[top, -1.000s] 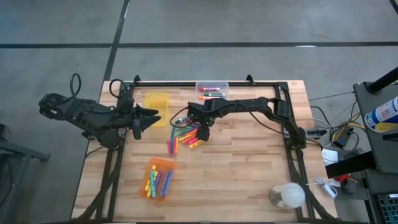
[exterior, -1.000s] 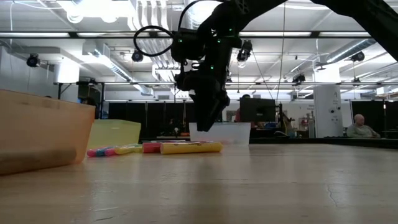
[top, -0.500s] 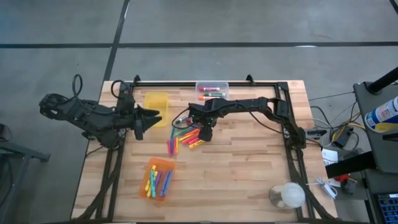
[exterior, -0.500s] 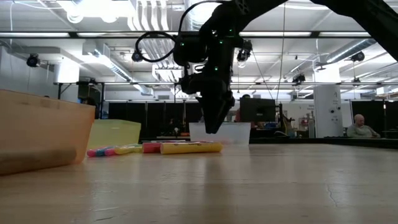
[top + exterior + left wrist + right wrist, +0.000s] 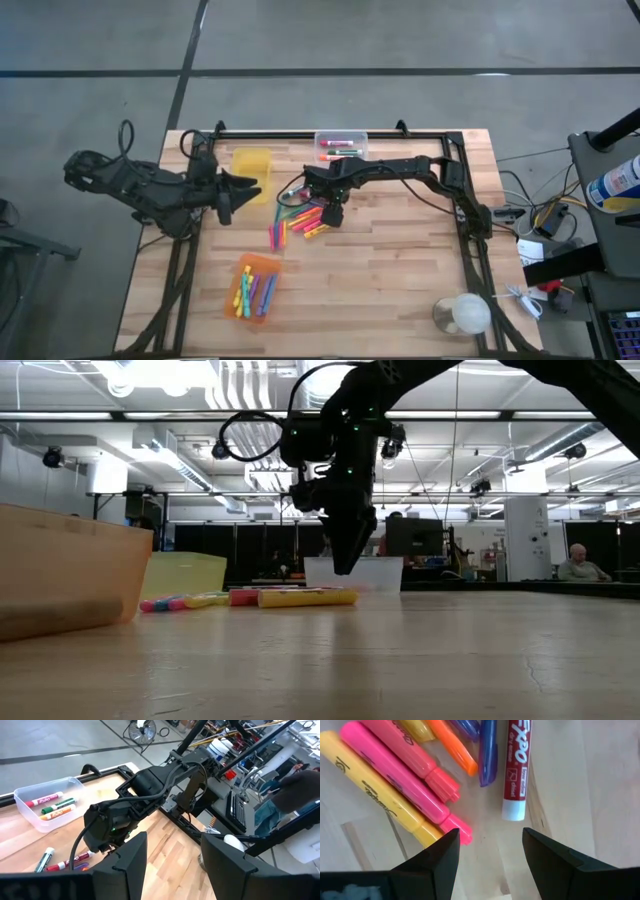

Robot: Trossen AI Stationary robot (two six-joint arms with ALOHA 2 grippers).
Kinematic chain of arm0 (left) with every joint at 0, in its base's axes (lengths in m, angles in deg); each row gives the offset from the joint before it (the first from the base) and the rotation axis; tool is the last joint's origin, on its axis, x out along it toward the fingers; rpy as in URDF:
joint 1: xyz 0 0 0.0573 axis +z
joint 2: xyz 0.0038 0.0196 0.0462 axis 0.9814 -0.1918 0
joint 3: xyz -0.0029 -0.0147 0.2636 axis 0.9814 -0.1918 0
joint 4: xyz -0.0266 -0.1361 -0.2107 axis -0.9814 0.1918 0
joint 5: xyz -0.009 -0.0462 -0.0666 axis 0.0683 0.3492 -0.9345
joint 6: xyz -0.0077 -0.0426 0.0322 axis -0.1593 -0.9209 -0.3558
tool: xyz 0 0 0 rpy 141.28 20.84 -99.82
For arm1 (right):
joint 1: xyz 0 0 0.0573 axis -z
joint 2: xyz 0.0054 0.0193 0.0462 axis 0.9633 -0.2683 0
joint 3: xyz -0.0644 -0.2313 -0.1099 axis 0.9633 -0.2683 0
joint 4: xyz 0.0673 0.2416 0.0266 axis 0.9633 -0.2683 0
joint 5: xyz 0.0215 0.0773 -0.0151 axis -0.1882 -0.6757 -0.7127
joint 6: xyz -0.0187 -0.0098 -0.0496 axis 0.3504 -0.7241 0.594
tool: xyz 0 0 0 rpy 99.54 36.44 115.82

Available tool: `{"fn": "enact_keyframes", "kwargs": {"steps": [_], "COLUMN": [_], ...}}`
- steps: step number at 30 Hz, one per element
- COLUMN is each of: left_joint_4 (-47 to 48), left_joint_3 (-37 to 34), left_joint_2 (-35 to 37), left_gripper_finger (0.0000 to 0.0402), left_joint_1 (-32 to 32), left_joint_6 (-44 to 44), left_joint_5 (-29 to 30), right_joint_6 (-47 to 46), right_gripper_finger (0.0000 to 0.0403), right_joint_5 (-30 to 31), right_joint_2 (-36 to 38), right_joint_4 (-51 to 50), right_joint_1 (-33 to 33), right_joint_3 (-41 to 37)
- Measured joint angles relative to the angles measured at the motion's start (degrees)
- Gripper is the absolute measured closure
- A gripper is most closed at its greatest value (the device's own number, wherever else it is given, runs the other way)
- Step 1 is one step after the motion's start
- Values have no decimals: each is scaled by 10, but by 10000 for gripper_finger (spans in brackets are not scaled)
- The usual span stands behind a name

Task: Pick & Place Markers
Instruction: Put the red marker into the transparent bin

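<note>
Sorting partly done, a heap to go

Right claw (image 5: 331,215) hangs wide and empty over loose markers (image 5: 298,222) on the desk (image 5: 400,270); some already fill the orange bin (image 5: 254,287) and clear bin (image 5: 341,146).

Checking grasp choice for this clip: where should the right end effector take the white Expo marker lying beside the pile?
Mid-barrel, from straight above. The Expo marker lies flat on the table with bare wood on one side; the open right end effector hovers near its white end.

Your right end effector (image 5: 331,217) points straight down with its fingers parted, while your left end effector (image 5: 238,193), also parted, waits level off to the side.
</note>
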Motion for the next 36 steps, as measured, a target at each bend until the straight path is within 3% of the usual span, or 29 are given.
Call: {"fn": "enact_keyframes", "kwargs": {"steps": [13, 20, 25, 36], "left_joint_4": [-16, -57, -56, -56], "left_joint_3": [-1, -1, -1, -1], "left_joint_2": [-16, -5, 11, 21], "left_gripper_finger": [220, 220, 220, 220], "left_joint_1": [0, 0, 0, 0], "left_joint_6": [-1, 43, 63, 60], "left_joint_5": [2, 2, 2, 2], "right_joint_6": [4, 28, 77, 74], "right_gripper_finger": [193, 193, 193, 193], "right_joint_5": [0, -2, -2, -2], "right_joint_2": [-2, -2, -2, -3], "right_joint_4": [2, 6, 20, 88], "right_joint_1": [0, 0, 1, 10], "right_joint_3": [-1, -4, -10, -51]}}
